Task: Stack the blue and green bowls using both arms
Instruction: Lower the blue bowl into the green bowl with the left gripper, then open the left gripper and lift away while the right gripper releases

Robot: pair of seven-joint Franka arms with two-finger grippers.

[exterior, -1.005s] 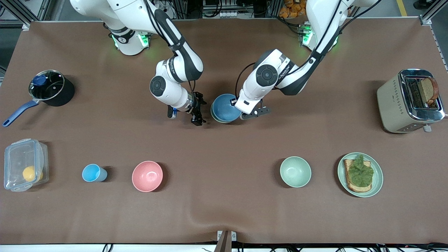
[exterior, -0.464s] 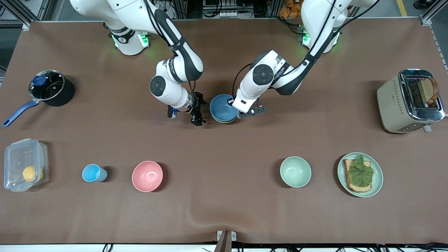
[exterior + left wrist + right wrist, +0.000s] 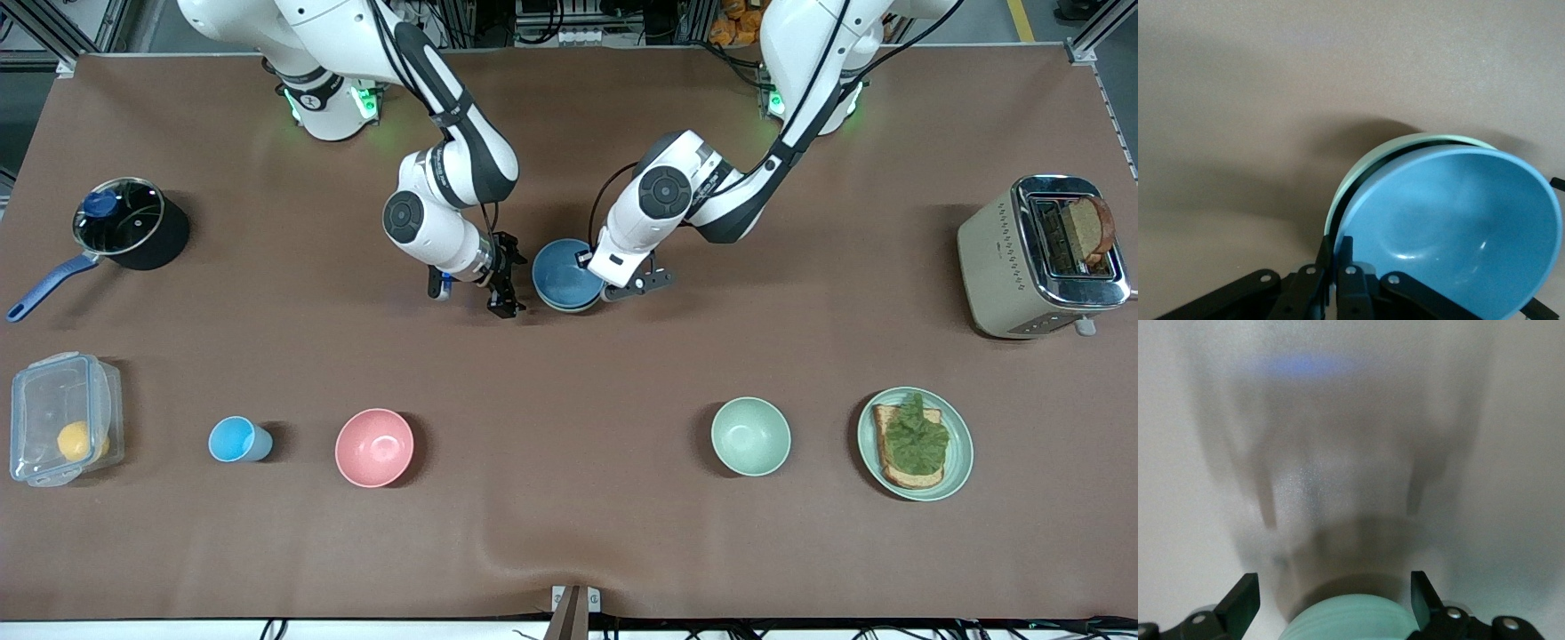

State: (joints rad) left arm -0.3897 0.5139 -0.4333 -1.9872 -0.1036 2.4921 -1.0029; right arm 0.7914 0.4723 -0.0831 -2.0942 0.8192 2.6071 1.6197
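Observation:
The blue bowl (image 3: 564, 271) sits tilted inside the green bowl (image 3: 544, 302) at the table's middle, between the two arms. My left gripper (image 3: 608, 289) is shut on the blue bowl's rim at the side toward the left arm's end. In the left wrist view the blue bowl (image 3: 1458, 227) fills the green bowl (image 3: 1405, 142), with a dark gap between the rims. My right gripper (image 3: 507, 289) is open and low beside the stack, toward the right arm's end. The right wrist view shows the green bowl's wall (image 3: 1348, 620) between the spread fingers (image 3: 1245, 600).
Nearer the front camera stand a second pale green bowl (image 3: 750, 436), a pink bowl (image 3: 374, 447), a light-blue cup (image 3: 236, 439), a plate with toast (image 3: 956, 458) and a plastic container (image 3: 62, 418). A pot (image 3: 129, 222) and a toaster (image 3: 1040, 256) stand at the table's ends.
My left gripper has shifted the blue bowl a little toward the right arm's end, deeper over the green bowl. The right gripper has barely moved.

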